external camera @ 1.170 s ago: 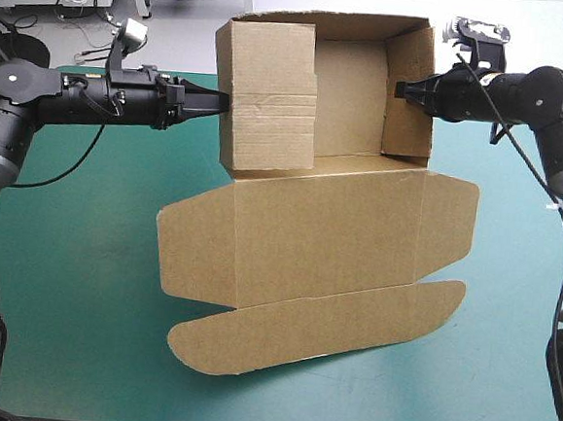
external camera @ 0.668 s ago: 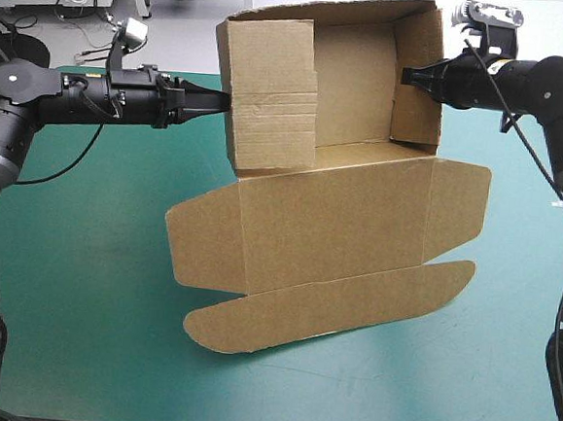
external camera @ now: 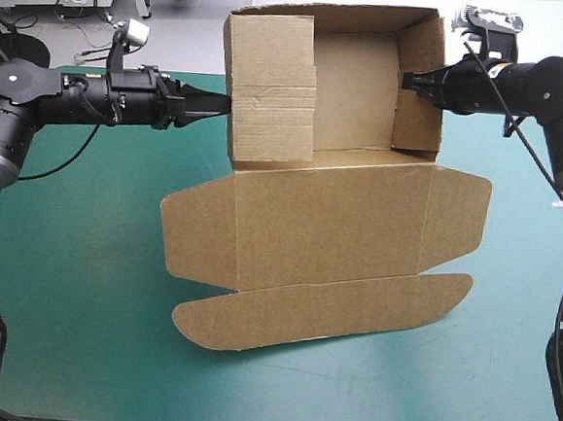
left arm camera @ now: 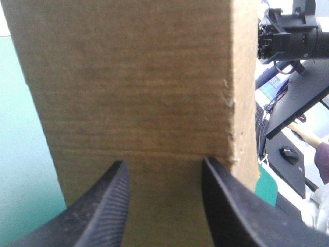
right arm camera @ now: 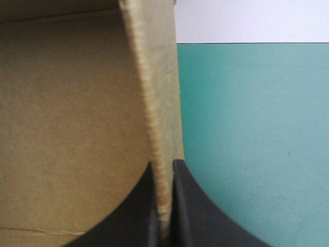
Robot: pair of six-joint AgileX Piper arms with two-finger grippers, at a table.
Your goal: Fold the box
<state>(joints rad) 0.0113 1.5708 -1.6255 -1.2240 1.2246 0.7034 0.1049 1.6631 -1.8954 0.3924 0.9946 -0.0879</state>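
Box [external camera: 329,224] tray upright at far side of table [external camera: 71,282], lid spread near, right gripper [external camera: 406,81] clamped on right wall, left gripper [external camera: 226,104] fingers apart against left wall.

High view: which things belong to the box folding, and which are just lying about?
Job: box; right gripper, shut on its right wall; left gripper, fingers apart at its left wall.
Not the job: teal-green cover.

Illumination: bright, diffuse, from overhead. The box [external camera: 329,224] casts a faint, soft-edged shadow on the teal-green cover [external camera: 71,282] just below its lowest flap. Inside the box the walls read darker than its outer faces. Beside the box, the cover is paler on the right than on the left.
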